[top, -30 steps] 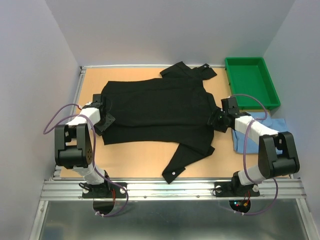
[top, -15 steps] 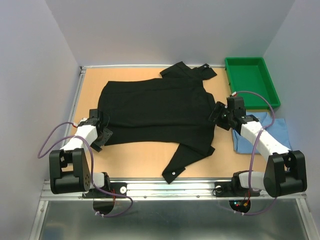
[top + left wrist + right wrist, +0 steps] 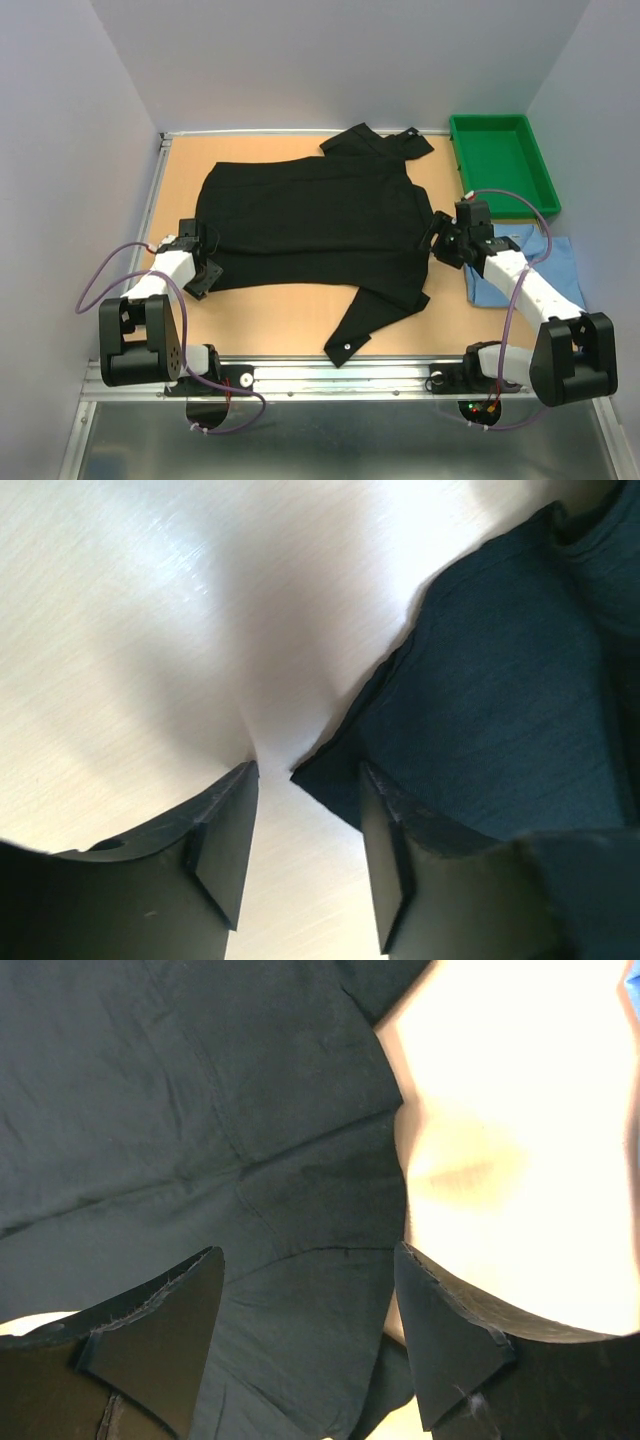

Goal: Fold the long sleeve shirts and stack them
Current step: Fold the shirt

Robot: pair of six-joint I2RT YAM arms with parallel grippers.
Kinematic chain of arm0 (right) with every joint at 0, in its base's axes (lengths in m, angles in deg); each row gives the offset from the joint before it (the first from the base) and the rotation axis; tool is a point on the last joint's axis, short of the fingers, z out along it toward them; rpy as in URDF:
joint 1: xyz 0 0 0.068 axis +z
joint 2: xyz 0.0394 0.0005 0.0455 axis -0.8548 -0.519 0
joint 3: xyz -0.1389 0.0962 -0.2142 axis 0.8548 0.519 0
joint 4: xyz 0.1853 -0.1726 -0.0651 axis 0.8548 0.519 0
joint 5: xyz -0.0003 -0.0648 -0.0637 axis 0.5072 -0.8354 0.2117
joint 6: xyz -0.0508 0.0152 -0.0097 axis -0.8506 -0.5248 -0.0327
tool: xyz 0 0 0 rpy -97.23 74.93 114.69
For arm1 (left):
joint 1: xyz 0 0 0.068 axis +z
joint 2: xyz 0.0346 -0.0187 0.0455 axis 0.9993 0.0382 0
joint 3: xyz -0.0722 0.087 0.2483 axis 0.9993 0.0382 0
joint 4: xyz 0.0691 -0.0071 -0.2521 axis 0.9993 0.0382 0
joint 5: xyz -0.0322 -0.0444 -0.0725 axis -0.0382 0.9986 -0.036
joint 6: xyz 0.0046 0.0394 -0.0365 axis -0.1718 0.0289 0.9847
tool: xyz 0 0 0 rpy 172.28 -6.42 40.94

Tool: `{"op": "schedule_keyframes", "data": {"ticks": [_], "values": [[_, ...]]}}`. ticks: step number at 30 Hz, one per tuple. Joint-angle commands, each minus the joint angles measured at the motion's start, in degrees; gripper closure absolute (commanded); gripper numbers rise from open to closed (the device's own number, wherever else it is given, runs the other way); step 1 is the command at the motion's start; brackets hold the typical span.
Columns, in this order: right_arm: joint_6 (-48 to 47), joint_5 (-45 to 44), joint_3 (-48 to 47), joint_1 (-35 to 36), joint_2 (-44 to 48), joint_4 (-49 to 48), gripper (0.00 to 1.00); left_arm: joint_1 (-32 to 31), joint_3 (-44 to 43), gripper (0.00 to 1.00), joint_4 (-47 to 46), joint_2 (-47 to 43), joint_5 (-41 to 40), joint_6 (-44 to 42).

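Pale walls close in a light wooden table, and the black shirt lies spread flat across most of it, one sleeve trailing off towards the near edge. The light blue shirt sits folded flat at the right side, partly under the right arm, just in front of the green tray in the far right corner. The left gripper is down at the black shirt's near left corner; up close its jaws stand partly apart, the tip of that corner poking into the gap without being pinched. The right gripper hangs over the shirt's right edge, jaws spread wide above the dark cloth, holding nothing
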Motion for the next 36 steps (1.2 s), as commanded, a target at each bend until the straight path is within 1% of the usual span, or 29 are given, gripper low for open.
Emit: {"op": "schedule_keyframes", "data": {"ticks": [1, 4, 8, 15, 17, 20, 21, 24, 25, 27, 33, 36], "values": [[-1.70, -1.72, 2.40, -0.41, 1.71, 0.63, 0.26, -0.02, 2.32, 0.48, -4.47, 2.43, 1.68, -1.21], [-2.23, -2.07, 3.46, -0.41, 2.41, 1.07, 0.26, -0.02, 1.97, 0.49, -5.62, 3.57, 3.78, -2.00], [-2.93, -2.95, 3.55, -0.41, 3.47, 1.95, 0.26, -0.02, 2.14, 0.45, -5.97, 3.40, 6.59, -2.09], [-2.58, -3.04, 3.11, -0.49, 4.35, 2.65, 0.26, -0.02, 3.55, 0.46, -5.80, 2.96, 8.09, -2.09], [-2.67, -3.22, 3.19, -0.41, 4.43, 2.92, 0.26, -0.02, 3.90, 0.50, -5.53, 3.22, 8.45, -2.35], [-2.58, -3.22, 3.81, -0.41, 4.17, 3.27, 0.27, -0.02, 4.08, 0.66, -4.74, 3.14, 8.54, -3.05], [-2.67, -3.13, 3.98, -0.41, 4.08, 3.44, 0.27, -0.10, 3.82, 0.76, -4.39, 3.05, 8.54, -3.23], [-2.40, -3.22, 4.42, -0.41, 3.91, 4.32, 0.27, -0.10, 2.67, 0.89, -2.72, 1.38, 8.89, -4.20], [-2.49, -3.48, 4.60, -0.41, 3.91, 4.93, 0.27, -0.10, 2.23, 0.95, -1.85, 0.86, 8.97, -4.55], [-2.40, -4.09, 4.77, -0.41, 3.65, 5.64, 0.28, -0.10, 1.00, 1.00, -0.53, -0.55, 9.15, -5.60], [-2.49, -4.53, 5.74, -0.41, 2.15, 8.45, 0.29, -0.02, -2.34, 1.00, 4.13, -4.41, 8.45, -7.62], [-2.14, -2.78, 6.09, -0.41, 1.54, 8.45, 0.30, -0.02, -3.57, 1.00, 5.54, -5.65, 8.18, -8.42]]}}
